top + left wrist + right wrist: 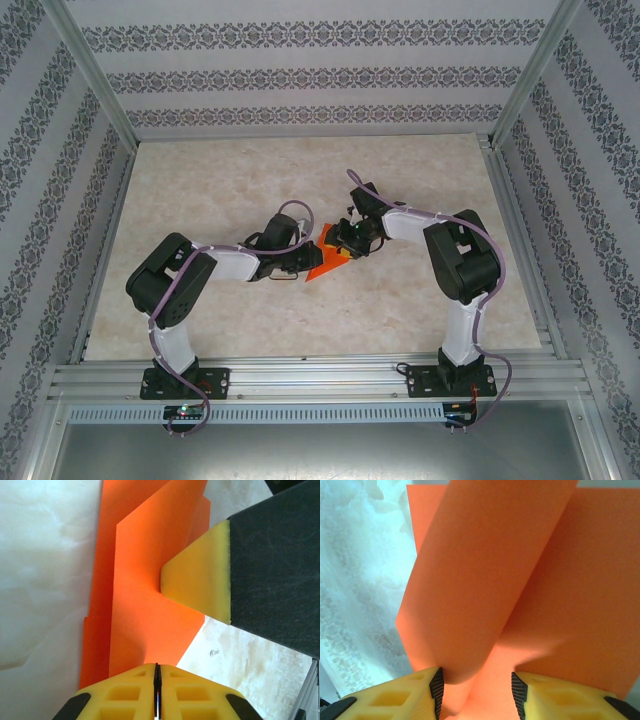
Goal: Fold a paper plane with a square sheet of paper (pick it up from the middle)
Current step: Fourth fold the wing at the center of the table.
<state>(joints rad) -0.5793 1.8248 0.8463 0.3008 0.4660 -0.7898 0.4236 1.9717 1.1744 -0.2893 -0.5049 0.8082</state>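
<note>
- The thin orange-red paper sheet lies about the middle of the beige marbled table surface, between the two grippers. It is partly folded, not flat.
- In the left wrist view the orange-red paper sheet shows several layers with straight creases, and one flap stands up from the surface.
- The left gripper is at the left side of the sheet. Its yellow fingers are close together, with only a thin slit between them, and they are at the near edge of the sheet.
- The right gripper is over the right part of the sheet. One of its yellow pads touches the raised flap.
- In the right wrist view the jaws of the right gripper stand apart. A curled flap of the sheet goes down between them and touches one inner pad.
</note>
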